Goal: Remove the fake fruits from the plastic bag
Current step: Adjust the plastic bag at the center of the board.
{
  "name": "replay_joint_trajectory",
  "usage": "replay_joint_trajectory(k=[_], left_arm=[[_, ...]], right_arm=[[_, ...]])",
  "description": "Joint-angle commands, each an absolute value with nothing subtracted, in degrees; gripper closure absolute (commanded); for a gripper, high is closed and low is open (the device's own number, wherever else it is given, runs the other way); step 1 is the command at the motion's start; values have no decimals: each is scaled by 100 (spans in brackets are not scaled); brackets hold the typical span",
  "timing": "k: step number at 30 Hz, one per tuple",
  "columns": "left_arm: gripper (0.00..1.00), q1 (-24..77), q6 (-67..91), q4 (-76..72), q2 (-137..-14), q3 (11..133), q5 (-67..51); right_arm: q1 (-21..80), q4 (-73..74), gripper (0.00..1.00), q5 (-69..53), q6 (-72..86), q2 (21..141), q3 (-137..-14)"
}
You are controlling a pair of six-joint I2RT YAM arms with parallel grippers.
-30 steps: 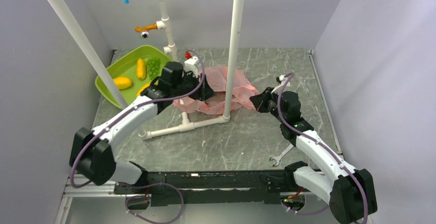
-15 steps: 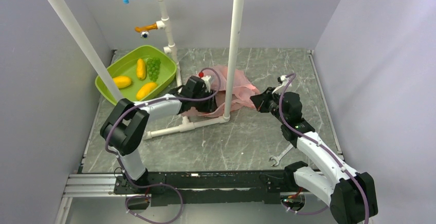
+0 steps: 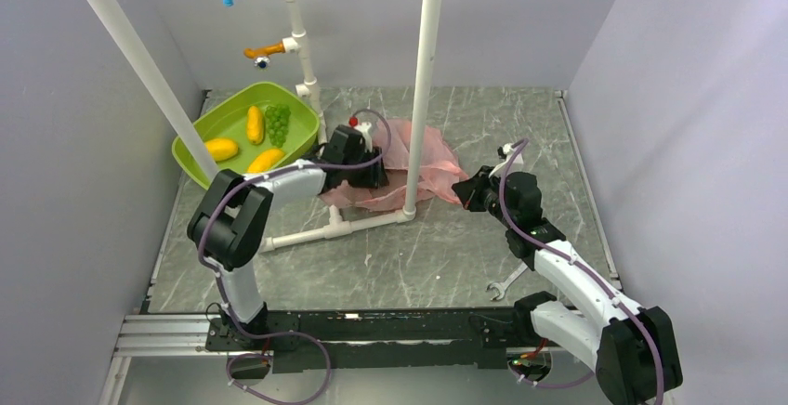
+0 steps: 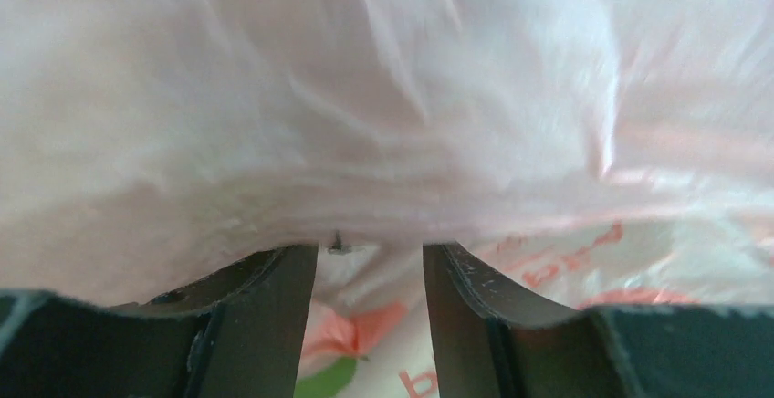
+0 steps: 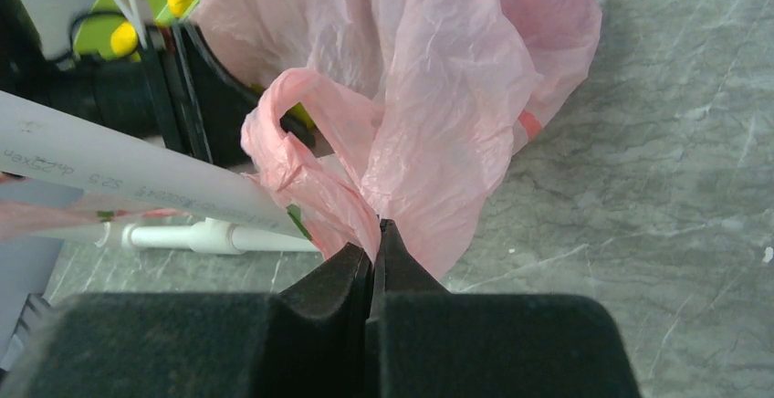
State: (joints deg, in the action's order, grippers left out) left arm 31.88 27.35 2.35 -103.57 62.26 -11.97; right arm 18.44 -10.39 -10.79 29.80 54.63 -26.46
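Back from the green basin [image 3: 232, 122] upper left, my left gripper [image 4: 370, 254] is nosing into the plastic bag [image 3: 441, 168] at centre, jaws slightly parted, empty. My right gripper [image 5: 374, 234] is still pinching its handle; I'm guessing fake fruits remain inside.

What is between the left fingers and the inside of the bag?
The bag itself: its pink film drapes across the open left fingers, hiding what's inside. The right gripper pinches the bag's edge. The upright white pipe stands just beside it.
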Motion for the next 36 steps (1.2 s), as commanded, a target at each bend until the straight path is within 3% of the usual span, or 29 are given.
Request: replay_joint_trajectory(k=[1, 4, 14, 16, 19, 21, 29, 32, 36], left_arm=[[47, 2857, 2546, 250, -10493, 7021, -1370], [39, 2776, 2445, 164, -10700, 7361, -1386], [29, 2639, 2040, -43, -11229, 8172, -1342], [33, 2651, 1820, -288, -11277, 8227, -1444], [53, 2671, 1400, -391, -11319, 8286, -1367], [56, 2680, 1147, -358, -11277, 8261, -1195], [56, 2818, 409, -573, -11217, 8197, -916], [64, 2821, 121, -410, -11537, 8561, -1027], [63, 2819, -450, 178, -12033, 9223, -984]], right_arm=[[1824, -1186, 100, -1059, 2934, 5396, -2696], [1826, -1152, 100, -1022, 2933, 5395, -2753], [1828, -1274, 100, -1230, 3072, 5582, -2958], [1828, -1262, 100, -1216, 3051, 5617, -2976], [1833, -1240, 100, -1189, 3033, 5628, -2985], [1829, -1213, 100, -1174, 3024, 5612, -2991], [1828, -1207, 100, -1139, 3001, 5682, -3025], [1824, -1235, 100, -1164, 3006, 5717, -3039], [1827, -1174, 100, -1100, 2989, 5699, -3094]])
